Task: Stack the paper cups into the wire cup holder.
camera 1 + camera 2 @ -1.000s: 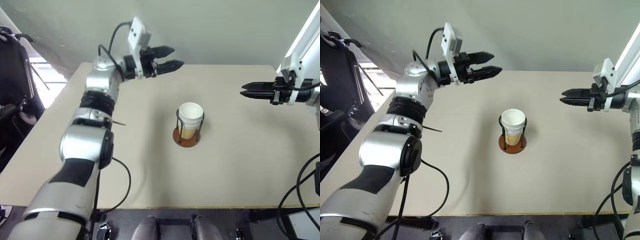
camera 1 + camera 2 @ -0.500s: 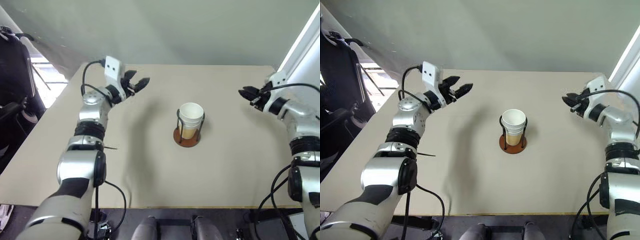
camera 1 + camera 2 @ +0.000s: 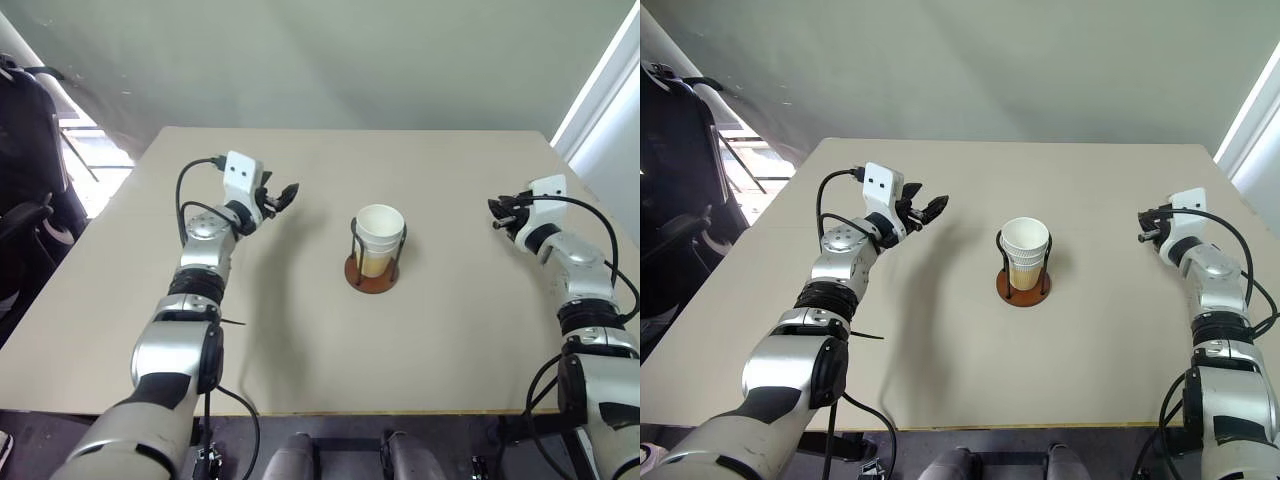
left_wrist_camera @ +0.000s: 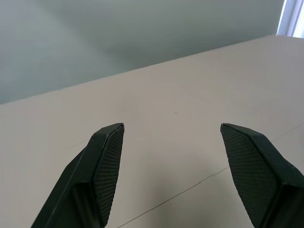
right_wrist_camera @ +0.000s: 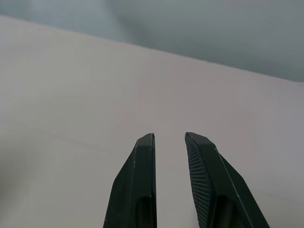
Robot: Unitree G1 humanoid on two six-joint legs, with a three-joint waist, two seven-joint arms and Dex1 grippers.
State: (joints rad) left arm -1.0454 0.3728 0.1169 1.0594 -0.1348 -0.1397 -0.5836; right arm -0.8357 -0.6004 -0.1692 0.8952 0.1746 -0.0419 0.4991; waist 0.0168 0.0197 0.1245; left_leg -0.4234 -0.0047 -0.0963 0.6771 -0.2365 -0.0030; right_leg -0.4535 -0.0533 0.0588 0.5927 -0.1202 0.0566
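The paper cups [image 3: 380,228] sit nested in one stack, white rim up and tan wall below, inside the wire cup holder [image 3: 372,279] at the middle of the table. The holder has dark wire loops on a rust-brown disc base. My left gripper [image 3: 283,193] hovers low over the table to the left of the stack, well apart from it. Its fingers [image 4: 108,156] stand wide open with nothing between them. My right gripper [image 3: 497,212] is near the table's right side, far from the stack. Its fingers [image 5: 142,175] are a narrow gap apart and hold nothing.
The beige table [image 3: 300,340] has its front edge close to me and its far edge against a grey wall. A dark chair with a bag [image 3: 25,150] stands off the table's left side.
Both arms have come down toward the table. The left gripper moved down and left, away from the back edge. The right gripper sank and turned, still pointing inward. The cup stack stayed put.
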